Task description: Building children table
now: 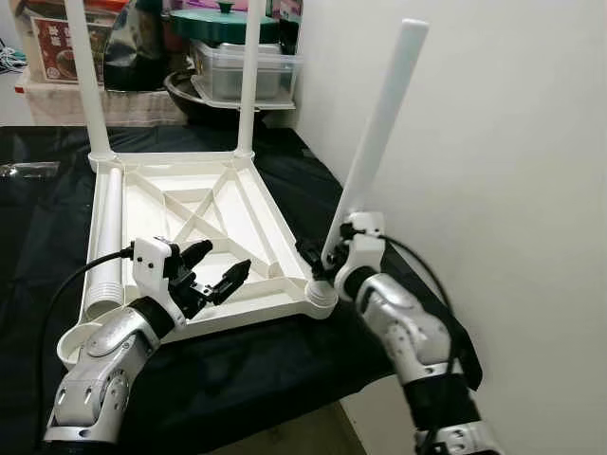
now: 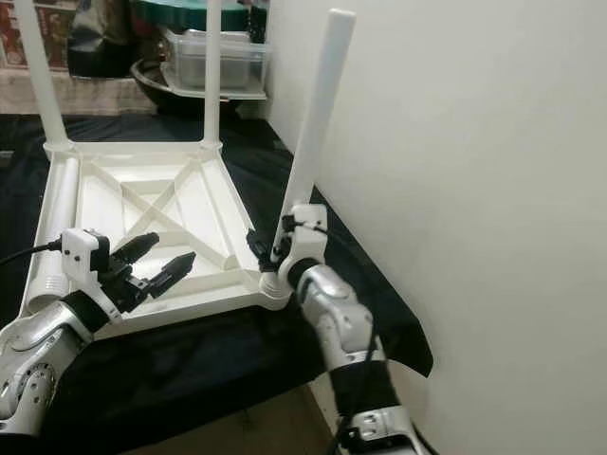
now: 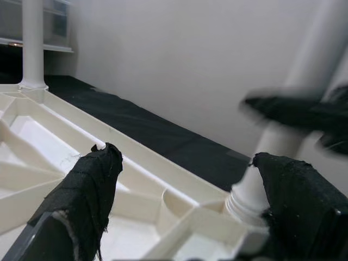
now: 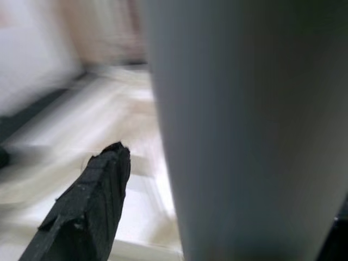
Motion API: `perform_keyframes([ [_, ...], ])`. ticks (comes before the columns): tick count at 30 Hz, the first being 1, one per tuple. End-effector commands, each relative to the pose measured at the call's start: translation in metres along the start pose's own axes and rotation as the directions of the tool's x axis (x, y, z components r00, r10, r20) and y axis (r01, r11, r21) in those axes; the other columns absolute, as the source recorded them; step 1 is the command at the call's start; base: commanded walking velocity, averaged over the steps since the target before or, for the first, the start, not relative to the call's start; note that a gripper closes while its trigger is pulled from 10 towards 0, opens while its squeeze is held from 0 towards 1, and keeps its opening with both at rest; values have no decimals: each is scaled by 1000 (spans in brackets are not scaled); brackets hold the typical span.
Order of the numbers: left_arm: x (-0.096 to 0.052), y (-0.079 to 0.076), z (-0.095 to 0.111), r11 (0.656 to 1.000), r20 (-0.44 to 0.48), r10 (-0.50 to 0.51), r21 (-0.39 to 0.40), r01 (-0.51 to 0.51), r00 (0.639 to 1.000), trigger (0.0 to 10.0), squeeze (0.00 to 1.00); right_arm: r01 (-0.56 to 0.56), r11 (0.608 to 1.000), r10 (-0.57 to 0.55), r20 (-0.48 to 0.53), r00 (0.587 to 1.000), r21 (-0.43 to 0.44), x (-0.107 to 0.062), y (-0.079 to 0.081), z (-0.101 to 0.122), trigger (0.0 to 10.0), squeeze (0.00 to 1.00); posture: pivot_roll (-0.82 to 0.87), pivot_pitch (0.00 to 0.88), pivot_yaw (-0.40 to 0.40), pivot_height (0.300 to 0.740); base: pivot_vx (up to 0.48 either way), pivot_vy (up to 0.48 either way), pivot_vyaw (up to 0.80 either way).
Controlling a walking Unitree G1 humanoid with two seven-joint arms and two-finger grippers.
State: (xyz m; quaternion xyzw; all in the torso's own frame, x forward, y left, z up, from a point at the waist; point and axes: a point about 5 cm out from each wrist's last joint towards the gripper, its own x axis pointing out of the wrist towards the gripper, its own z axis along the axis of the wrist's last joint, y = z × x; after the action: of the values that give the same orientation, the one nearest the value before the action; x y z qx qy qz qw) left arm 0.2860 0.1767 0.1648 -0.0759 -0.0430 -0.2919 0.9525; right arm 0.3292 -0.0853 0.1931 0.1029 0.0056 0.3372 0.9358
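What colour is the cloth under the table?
Black cloth; shows best in the left eye view.

Upturned table top: white plastic, with white ribbing in a crossed pattern; its three fitted legs, including the tilted leg, and the loose leg lying in it are likewise white. Cloth over the surface: plain black; wall: off-white. Left pincer and right pincer: black fingers on silver arms with white wrist housings; behind, a green lid over a clear container.
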Motion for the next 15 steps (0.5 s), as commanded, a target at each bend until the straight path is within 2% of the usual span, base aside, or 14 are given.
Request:
perform_keyframes([
  [1,3,-3,-3,1000,-7,-15,-12,15,1000,10000,0,-228,973,229,72,971,-19,5,31,15,10000,0,143,0,-181,740,0,0,0],
  [2,3,-3,-2,1000,-7,-15,-12,15,1000,10000,0,-388,920,391,79,917,-51,-2,47,19,10000,0,146,0,-182,740,0,0,0],
  [3,3,-3,-2,1000,-7,-15,-12,15,1000,10000,0,-388,920,391,79,917,-51,-2,47,19,10000,0,146,0,-182,740,0,0,0],
  [4,3,-3,-3,1000,-7,-15,-11,15,1000,10000,0,-485,871,490,60,870,-85,-8,58,17,10000,0,152,0,-185,740,0,0,0],
  [5,2,-3,-3,1000,-8,-15,-11,14,1000,10000,0,-533,840,538,26,843,-105,-9,65,11,10000,0,152,0,-185,740,0,0,0],
  [8,2,-3,-3,1000,-10,-13,-10,13,1000,10000,0,-556,823,559,-12,829,-114,-7,70,-1,10000,0,158,0,-189,740,0,0,0],
  [9,1,-3,-3,1000,-10,-13,-10,12,1000,10000,0,-531,837,531,-41,847,-133,-3,68,-7,4980,0,160,0,-190,740,0,0,0],
  [10,1,-3,-3,1000,-10,-12,-10,12,1000,10000,0,-455,881,450,-65,891,-130,4,61,-13,0,0,160,0,-190,740,0,0,0],
  [12,1,-3,-3,1000,-10,-12,-10,12,1000,10000,0,-455,881,450,-65,891,-130,4,61,-13,0,0,160,0,-190,740,0,0,0],
  [13,1,-3,-3,1000,-10,-12,-10,12,1000,10000,0,-408,904,400,-84,913,-127,7,56,-17,0,0,160,0,-190,740,0,0,0],
  [14,1,-3,-3,1000,-10,-13,-11,13,1000,10000,0,-172,978,155,-139,978,-118,17,32,-26,0,0,155,0,-186,740,0,0,0],
  [15,1,-3,-3,1000,-10,-13,-11,13,1000,10000,0,-172,978,155,-139,978,-118,17,32,-26,0,0,155,0,-186,740,0,0,0],
])
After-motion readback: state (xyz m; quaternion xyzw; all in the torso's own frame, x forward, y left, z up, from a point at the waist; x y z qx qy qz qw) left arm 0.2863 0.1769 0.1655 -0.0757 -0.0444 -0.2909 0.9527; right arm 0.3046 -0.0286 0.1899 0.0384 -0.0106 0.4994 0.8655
